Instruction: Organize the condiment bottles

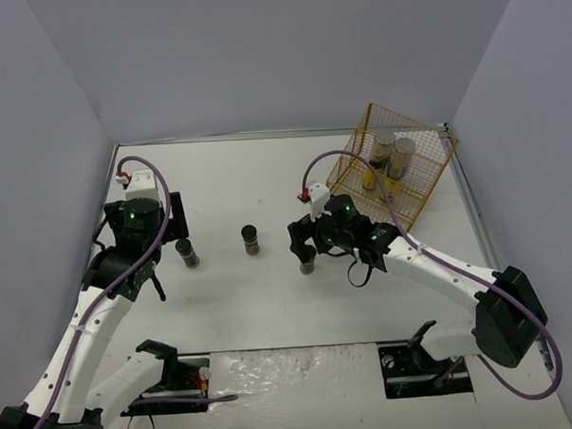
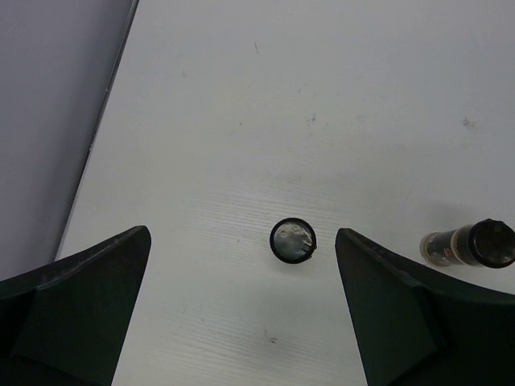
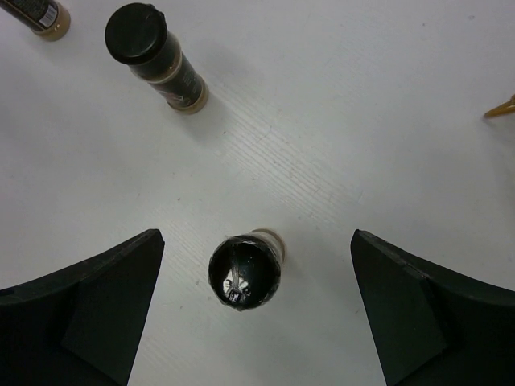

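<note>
Three short dark black-capped condiment bottles stand upright on the white table. The left one [image 1: 186, 253] [image 2: 292, 240] stands well below the fingers of my open left gripper [image 1: 167, 246] [image 2: 243, 241], nearer the right finger and touching neither. The middle one [image 1: 251, 239] [image 2: 475, 245] [image 3: 157, 56] stands alone. The right one [image 1: 308, 258] [image 3: 245, 271] is under my open right gripper [image 1: 307, 250] [image 3: 257, 241], with wide gaps to both fingers. Two silver-lidded pale jars [image 1: 393, 150] and yellow-labelled bottles [image 1: 370, 179] are inside the rack.
The gold wire rack [image 1: 427, 185] stands at the back right, close to the right wall. Grey walls [image 1: 38, 187] close in the table on three sides. One gold rack tip [image 3: 500, 108] shows at the right edge of the right wrist view.
</note>
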